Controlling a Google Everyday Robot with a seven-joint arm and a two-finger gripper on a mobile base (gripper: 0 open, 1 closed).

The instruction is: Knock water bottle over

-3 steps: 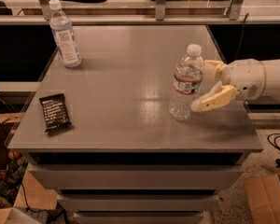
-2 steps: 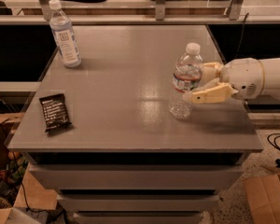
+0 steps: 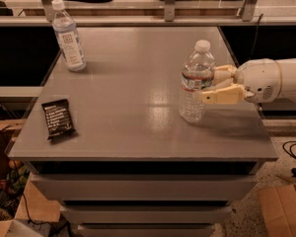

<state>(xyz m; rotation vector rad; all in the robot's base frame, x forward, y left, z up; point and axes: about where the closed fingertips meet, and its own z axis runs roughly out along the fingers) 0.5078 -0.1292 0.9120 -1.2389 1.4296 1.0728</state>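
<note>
Gripper (image 3: 210, 85) reaches in over the table (image 3: 138, 107) edge, fingers closing around the water bottle (image 3: 192, 80). Bottle stands upright, towards the arm's side of the top. Push high, near the label band, away from the arm; low contact likely just slides it on the smooth grey surface. Clear ribbed thin plastic, white cap.

gripper (image 3: 210, 85) beside water bottle (image 3: 196, 78); its arm (image 3: 286, 80) cut off right.
</note>
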